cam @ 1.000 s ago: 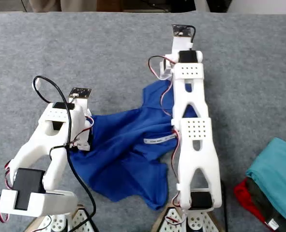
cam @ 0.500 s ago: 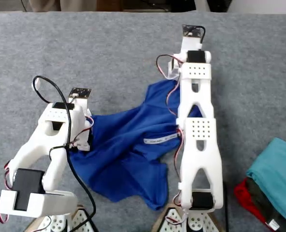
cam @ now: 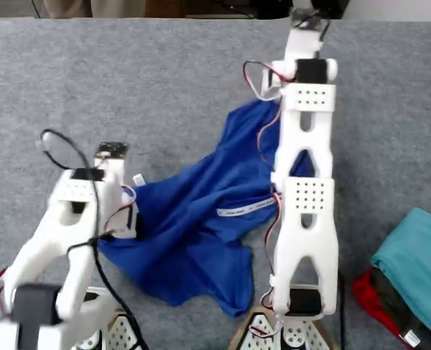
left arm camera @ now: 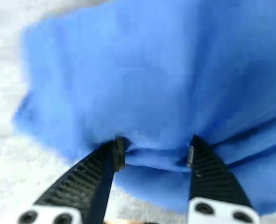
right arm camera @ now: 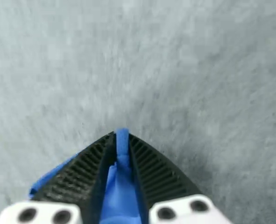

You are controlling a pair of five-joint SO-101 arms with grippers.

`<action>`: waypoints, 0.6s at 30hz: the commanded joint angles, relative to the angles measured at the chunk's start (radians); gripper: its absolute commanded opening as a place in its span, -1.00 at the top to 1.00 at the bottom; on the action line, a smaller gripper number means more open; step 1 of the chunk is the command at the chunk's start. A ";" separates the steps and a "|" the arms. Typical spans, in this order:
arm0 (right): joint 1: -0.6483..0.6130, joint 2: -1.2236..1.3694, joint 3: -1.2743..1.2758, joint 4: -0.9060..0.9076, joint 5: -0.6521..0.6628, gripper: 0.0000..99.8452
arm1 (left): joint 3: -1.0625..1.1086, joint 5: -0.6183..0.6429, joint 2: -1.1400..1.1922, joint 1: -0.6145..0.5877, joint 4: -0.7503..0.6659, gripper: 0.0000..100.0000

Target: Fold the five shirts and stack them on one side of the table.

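Grey felt-like table point(cam: 127, 73) runs under everything in the high view, and on it the blue shirt point(cam: 200, 219) lies rumpled between your two arms, with a collar label showing near its middle. The left arm point(cam: 76, 211) sits at the shirt's near-left edge, while the right arm point(cam: 306, 211) stretches out long across the cloth toward the far side. A stack of folded shirts point(cam: 412, 255), teal on top, waits at the near-right corner, well apart from the blue one. Judging by that, you are in the spreading step: this shirt has to be flat before any fold can start. In the left wrist view, over a sliver of the table point(left arm camera: 7, 154), the left gripper point(left arm camera: 155, 144) has its jaws spread wide, both tips pressed into the blue shirt point(left arm camera: 166, 70) with a ridge of fabric bunched between them; nothing is pinched now. In the right wrist view, above bare table point(right arm camera: 175, 70), the right gripper point(right arm camera: 121, 135) is clamped tight on a thin strip of the blue shirt point(right arm camera: 121, 186), which pokes out just past the tips. Your next move probably calls for opening the left jaws to free that ridge, then drawing the left arm off to the left, gently, so it clears the shirt without the cloth slipping from the right's narrow hold.
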 commanded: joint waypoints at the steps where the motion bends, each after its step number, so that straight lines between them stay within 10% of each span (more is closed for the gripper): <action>1: 0.038 -0.142 -0.051 -0.089 -0.061 0.99 | -0.112 -0.002 -0.122 -0.109 0.098 0.53; 11: 0.035 0.131 -0.053 -0.232 -0.060 0.99 | -0.353 0.009 -0.062 -0.264 0.123 0.53; 18: 0.058 0.265 -0.050 -0.285 0.017 0.99 | -0.482 0.232 0.269 -0.304 -0.051 0.53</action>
